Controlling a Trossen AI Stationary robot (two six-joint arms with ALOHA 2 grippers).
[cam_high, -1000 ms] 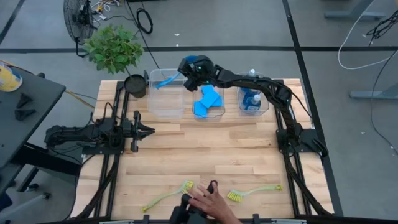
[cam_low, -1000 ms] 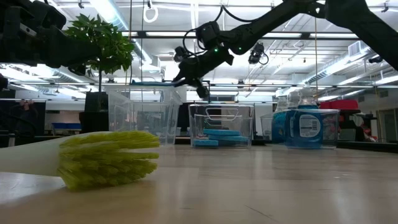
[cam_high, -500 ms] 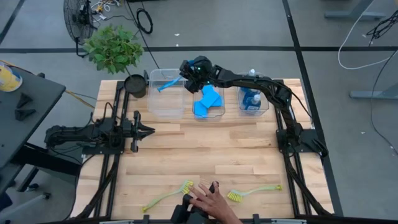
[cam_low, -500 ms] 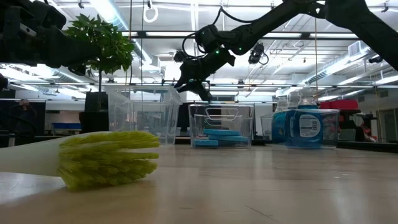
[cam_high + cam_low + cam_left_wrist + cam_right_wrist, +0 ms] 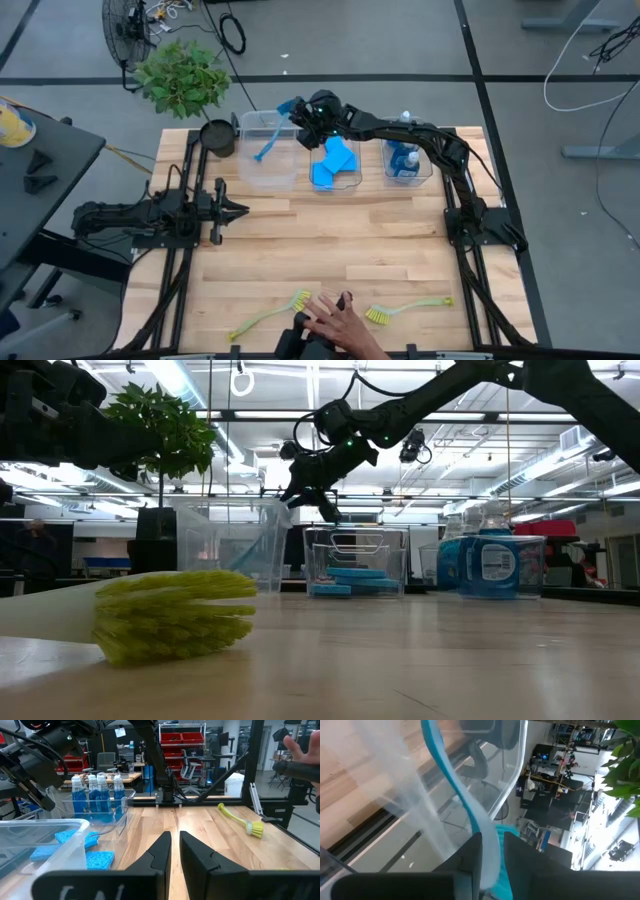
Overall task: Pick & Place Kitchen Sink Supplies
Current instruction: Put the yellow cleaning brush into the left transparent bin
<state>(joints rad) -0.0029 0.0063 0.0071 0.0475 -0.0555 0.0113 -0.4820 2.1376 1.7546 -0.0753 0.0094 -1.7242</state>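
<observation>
My right gripper (image 5: 298,112) hangs over the far right corner of the left clear bin (image 5: 268,168) and is shut on the blue brush (image 5: 270,138). The brush slants down into that bin; it shows faintly through the bin wall in the low view (image 5: 264,550). The middle bin holds blue sponges (image 5: 334,164), and the right bin holds blue bottles (image 5: 404,158). Two yellow-green brushes (image 5: 266,317) (image 5: 408,306) lie flat near the table's near edge. My left gripper (image 5: 238,210) waits at the table's left side, shut and holding nothing. My right gripper pinches the blue brush's handle close to its head end (image 5: 483,833) between its two fingers (image 5: 470,853). It comes from the table's right, slanting down, and lies across the handle. The long handle (image 5: 445,765) hangs down into the left bin; I cannot tell whether its free end rests on the bottom.
A person's hand (image 5: 336,324) rests at the near edge between the two yellow-green brushes. A potted plant (image 5: 186,78) stands at the far left corner. The middle of the wooden table (image 5: 330,240) is bare.
The blue brush has swung about its held head end. It lay nearly level across the top of the left bin, and its free handle end has dropped down into the bin toward the near side. My right gripper has rolled a little and stayed in place.
</observation>
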